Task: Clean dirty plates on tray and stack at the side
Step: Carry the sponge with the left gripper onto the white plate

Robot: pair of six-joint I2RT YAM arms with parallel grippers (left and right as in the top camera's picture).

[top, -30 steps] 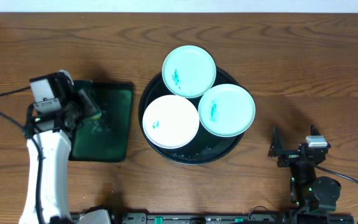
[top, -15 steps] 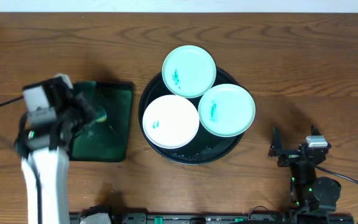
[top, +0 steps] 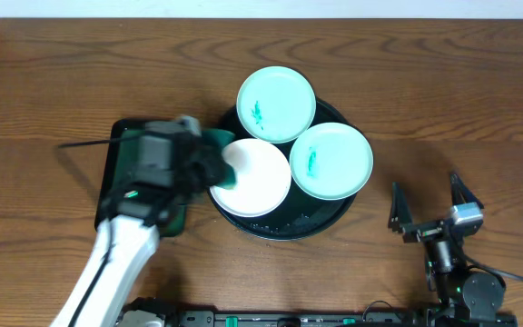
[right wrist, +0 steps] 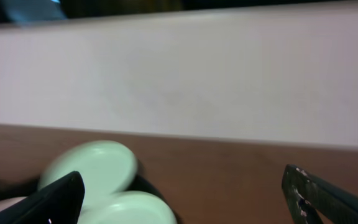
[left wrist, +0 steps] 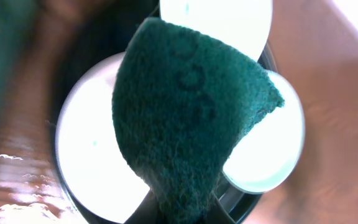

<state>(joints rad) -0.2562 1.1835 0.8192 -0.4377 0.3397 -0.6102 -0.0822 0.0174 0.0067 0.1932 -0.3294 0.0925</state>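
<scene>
Your left claw grips the sponge over the plate at the tray's 8 o'clock. Your right claw gapes wide at the worktop's 4 o'clock.

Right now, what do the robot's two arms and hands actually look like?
The left arm is a white tube ending in a black-and-grey left hand, with a thin black cable trailing from it. The right hand is black, with two slim pointed fingers, a small silver block behind them and tiny green lights below.
</scene>
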